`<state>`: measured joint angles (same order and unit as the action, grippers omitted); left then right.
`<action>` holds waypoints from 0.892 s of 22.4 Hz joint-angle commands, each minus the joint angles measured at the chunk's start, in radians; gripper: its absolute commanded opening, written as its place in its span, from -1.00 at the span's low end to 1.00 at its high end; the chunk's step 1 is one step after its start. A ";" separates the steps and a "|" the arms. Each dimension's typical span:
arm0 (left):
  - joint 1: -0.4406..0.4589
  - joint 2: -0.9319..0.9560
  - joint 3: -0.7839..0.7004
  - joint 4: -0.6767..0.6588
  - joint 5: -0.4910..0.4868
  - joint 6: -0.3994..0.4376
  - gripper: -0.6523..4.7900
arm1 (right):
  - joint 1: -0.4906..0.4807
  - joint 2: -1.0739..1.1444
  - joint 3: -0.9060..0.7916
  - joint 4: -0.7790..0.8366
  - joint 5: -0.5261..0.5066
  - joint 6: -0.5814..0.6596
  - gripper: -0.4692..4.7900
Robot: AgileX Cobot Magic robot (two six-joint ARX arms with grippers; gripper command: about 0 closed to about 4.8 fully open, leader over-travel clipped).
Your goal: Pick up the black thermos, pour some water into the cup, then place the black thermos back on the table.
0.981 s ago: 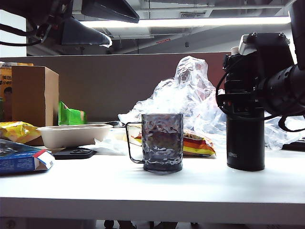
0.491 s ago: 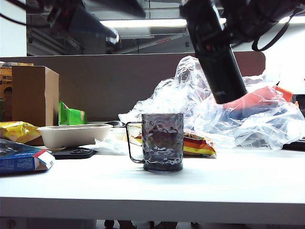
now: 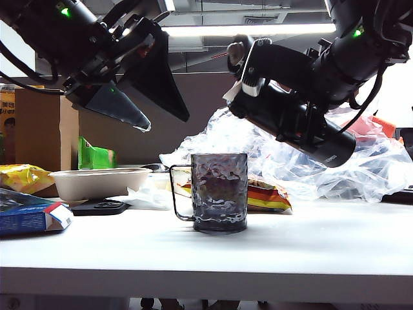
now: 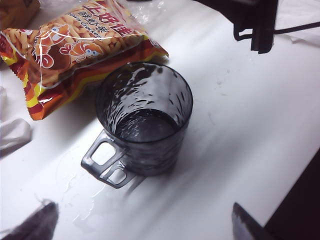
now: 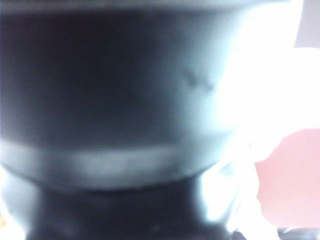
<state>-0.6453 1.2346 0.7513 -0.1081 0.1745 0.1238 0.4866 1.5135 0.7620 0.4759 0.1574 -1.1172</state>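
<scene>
Matte black slim cylindrical thermos point(image 3: 303, 126) clamped in right pincer point(image 3: 284, 106), tilted, spout above smoky grey dimpled transparent cup point(image 3: 219, 192) on white desk point(image 3: 310, 252). Tilt slowly, spout centred over rim. Left pincer point(image 3: 145, 106) apart, hovering beside.

The black thermos point(image 3: 303, 126), tilted at upper right of the exterior view, has a matt black body and a pale plastic spout. The cup point(image 3: 219, 192) at centre is smoky transparent plastic or glass, glossy, with dimpled, hammered walls. The bench point(image 3: 271, 248) is smooth white with a slight sheen. Crinkled clear plastic film point(image 3: 271, 139) lies behind; the snack bag point(image 4: 75, 47) is glossy printed foil; the box point(image 3: 45, 129) at left is matt brown cardboard.
</scene>
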 commanded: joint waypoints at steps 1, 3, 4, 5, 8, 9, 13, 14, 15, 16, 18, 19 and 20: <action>-0.002 -0.003 0.005 0.040 -0.023 0.007 1.00 | 0.001 -0.010 0.013 0.094 -0.032 -0.109 -0.18; -0.002 -0.004 0.005 0.046 -0.022 0.007 1.00 | -0.019 -0.010 0.014 0.132 -0.107 -0.156 -0.18; -0.002 -0.004 0.005 0.042 -0.025 0.007 1.00 | -0.025 -0.010 0.014 0.137 -0.117 -0.203 -0.18; -0.002 -0.004 0.005 0.042 -0.025 0.008 1.00 | -0.036 -0.010 0.013 0.135 -0.115 -0.233 -0.18; -0.002 -0.004 0.005 0.042 -0.042 0.007 1.00 | -0.060 -0.006 0.013 0.154 -0.073 -0.271 -0.19; -0.002 -0.004 0.005 0.042 -0.060 0.007 1.00 | -0.064 -0.004 0.013 0.165 -0.082 -0.276 -0.19; -0.002 -0.004 0.005 0.042 -0.066 0.007 1.00 | -0.071 -0.005 0.013 0.180 -0.184 -0.323 -0.19; -0.002 -0.004 0.005 0.042 -0.066 0.008 1.00 | -0.071 -0.005 0.013 0.181 -0.177 -0.323 -0.19; -0.002 -0.004 0.005 0.042 -0.066 0.008 1.00 | -0.071 -0.005 0.013 0.180 -0.176 -0.323 -0.19; -0.002 -0.004 0.005 0.042 -0.066 0.008 1.00 | -0.071 -0.005 0.013 0.179 -0.178 -0.323 -0.19; -0.002 -0.004 0.005 0.043 -0.066 0.007 1.00 | -0.071 -0.005 0.013 0.177 -0.179 -0.322 -0.19; -0.002 -0.004 0.005 0.043 -0.066 0.007 1.00 | -0.071 -0.005 0.013 0.175 -0.179 -0.272 -0.19; -0.002 -0.004 0.005 0.043 -0.067 0.007 1.00 | -0.071 -0.005 0.013 0.172 -0.179 -0.188 -0.19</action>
<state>-0.6453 1.2343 0.7509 -0.0780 0.1101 0.1272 0.4160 1.5211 0.7620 0.5709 -0.0200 -1.3895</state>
